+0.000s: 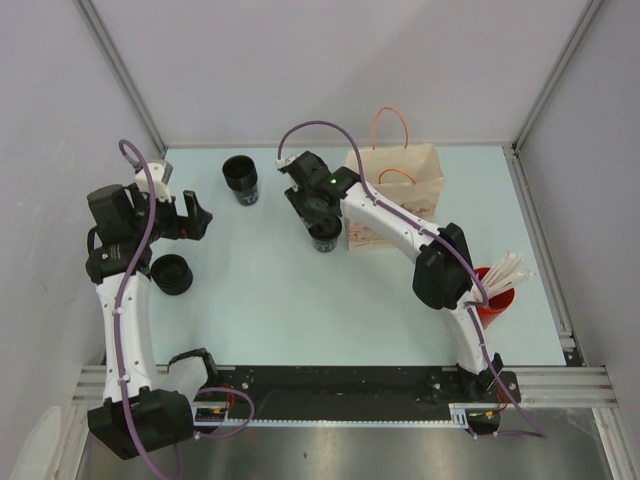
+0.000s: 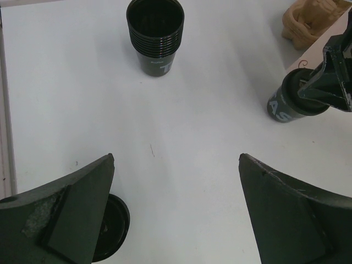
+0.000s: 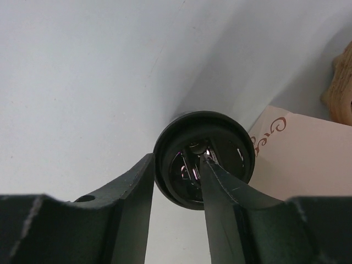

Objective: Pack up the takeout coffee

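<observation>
Nearest, at four o'clock, one red stirrer holder [image 1: 492, 300]; at nine, one lid pile [image 1: 172, 274] on the counter [image 1: 260, 310]. Left pincer [image 2: 176, 159] gapes wide, empty. Right pincer [image 3: 177, 159] opens around the wall of one coffee cup [image 3: 234, 137], beside one paper bag [image 1: 395, 190] at one o'clock: letting the cup go, I judge, on the counter. One cup stack [image 1: 240, 180] at eleven.

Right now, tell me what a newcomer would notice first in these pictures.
The brown paper bag stands at the far side of the table, right of centre. Just left of it, the right gripper straddles the rim of a black cup, one finger inside. The left gripper hangs open, facing a stack of black cups at the far left.
</observation>
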Motion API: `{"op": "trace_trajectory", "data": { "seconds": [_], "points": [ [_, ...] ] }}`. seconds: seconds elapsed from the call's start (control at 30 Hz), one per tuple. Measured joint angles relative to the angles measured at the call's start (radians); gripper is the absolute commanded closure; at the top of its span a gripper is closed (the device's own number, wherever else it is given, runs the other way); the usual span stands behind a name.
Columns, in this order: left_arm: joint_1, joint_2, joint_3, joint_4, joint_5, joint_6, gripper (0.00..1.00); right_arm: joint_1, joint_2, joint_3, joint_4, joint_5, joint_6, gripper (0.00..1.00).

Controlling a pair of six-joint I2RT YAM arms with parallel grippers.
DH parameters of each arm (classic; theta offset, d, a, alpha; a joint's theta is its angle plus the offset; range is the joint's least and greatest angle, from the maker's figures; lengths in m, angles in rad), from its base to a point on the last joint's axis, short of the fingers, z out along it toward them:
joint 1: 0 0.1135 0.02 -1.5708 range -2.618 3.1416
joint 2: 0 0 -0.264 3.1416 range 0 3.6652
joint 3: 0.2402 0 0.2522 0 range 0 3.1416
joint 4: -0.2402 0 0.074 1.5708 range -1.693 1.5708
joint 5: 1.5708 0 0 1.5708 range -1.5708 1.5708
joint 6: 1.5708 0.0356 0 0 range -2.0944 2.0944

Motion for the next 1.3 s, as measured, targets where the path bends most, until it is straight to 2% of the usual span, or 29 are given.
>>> {"op": "trace_trajectory", "data": {
  "seconds": [0.13,0.17,0.2,0.33,0.53,0.83,1.3],
  "points": [
    [0.000,0.017,0.004,-0.014,0.011,0.001,0.00,-0.010,0.000,0.000,0.001,-0.011,-0.016,0.40],
    [0.000,0.026,0.008,-0.019,0.013,0.001,0.01,-0.013,0.000,0.000,0.001,-0.014,-0.023,0.36],
    [0.000,0.037,0.011,-0.026,0.017,0.001,0.01,-0.016,0.000,0.000,0.001,-0.014,-0.035,0.26],
    [0.000,0.050,0.012,-0.039,0.027,0.001,0.00,-0.023,0.000,-0.007,0.018,-0.010,-0.088,0.09],
    [0.000,0.049,0.012,-0.040,0.033,0.001,0.01,-0.040,-0.004,-0.035,0.032,-0.013,-0.153,0.07],
    [0.000,0.048,0.012,-0.040,0.035,0.001,0.01,-0.051,-0.004,-0.036,0.019,-0.061,-0.185,0.15],
    [0.000,0.041,0.012,-0.039,0.036,0.000,0.01,-0.044,-0.004,-0.043,-0.024,-0.091,-0.206,0.17]
  ]
}}
